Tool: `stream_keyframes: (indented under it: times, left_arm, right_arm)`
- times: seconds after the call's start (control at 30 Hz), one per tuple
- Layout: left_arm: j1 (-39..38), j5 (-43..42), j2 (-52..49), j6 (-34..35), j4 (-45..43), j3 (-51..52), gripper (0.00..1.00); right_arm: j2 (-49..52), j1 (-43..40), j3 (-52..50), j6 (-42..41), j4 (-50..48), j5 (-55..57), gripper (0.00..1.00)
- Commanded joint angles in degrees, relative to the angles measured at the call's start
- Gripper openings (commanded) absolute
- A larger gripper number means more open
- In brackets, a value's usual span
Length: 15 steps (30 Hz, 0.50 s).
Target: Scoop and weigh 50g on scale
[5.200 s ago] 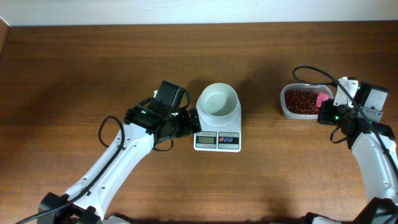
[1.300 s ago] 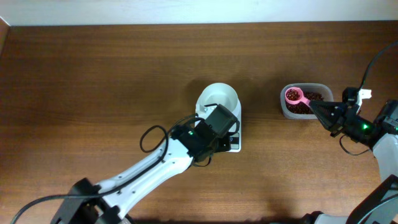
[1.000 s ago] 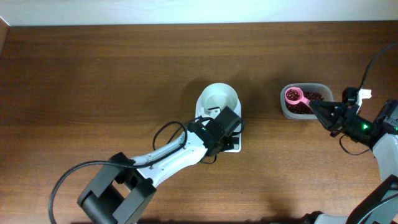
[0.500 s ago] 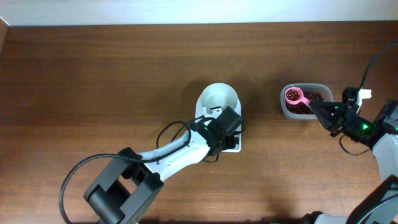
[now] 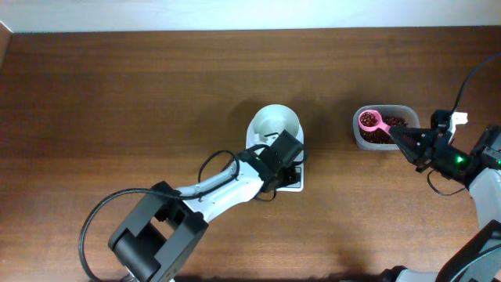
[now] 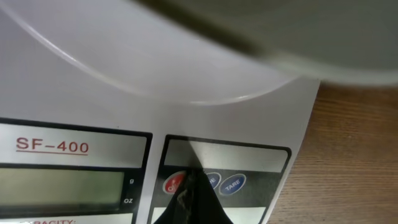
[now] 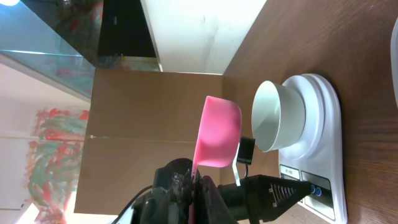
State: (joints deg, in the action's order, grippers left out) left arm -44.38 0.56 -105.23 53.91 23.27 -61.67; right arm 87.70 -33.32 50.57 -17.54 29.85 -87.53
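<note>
The white scale stands mid-table, and its round bowl shows no beans. My left gripper is shut, with its black tip resting on the button panel between the red button and the blue ones. No digits show on the grey display. At the right, my right gripper is shut on the handle of a pink spoon. Red-brown beans fill the spoon, which hangs over the bean tub. In the right wrist view the spoon points toward the scale.
More beans lie in the clear tub. My left arm stretches from the front left across the wood table to the scale. A cable loops above the right arm.
My left gripper swung from the scale's left side onto its buttons. My right gripper lifted the spoon, loaded with beans, out of the tub. Little has moved in the last second.
</note>
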Motion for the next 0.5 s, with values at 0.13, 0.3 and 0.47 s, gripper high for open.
stream_keyframes:
  times: [0.13,0.3,0.47]
  left_arm:
    - [1.5,2.6,6.6,-1.3,9.0,0.4,0.0]
    - [1.5,6.0,20.7,-13.8,11.6,0.4,0.0]
    - [1.5,8.3,20.9,-13.7,11.3,0.5,0.0]
  right_arm:
    - [0.2,0.4,0.3,1.3,0.0,-0.3,0.04]
    - [0.2,0.4,0.3,1.3,0.0,4.1,0.04]
    - [0.2,0.4,0.3,1.3,0.0,7.5,0.04]
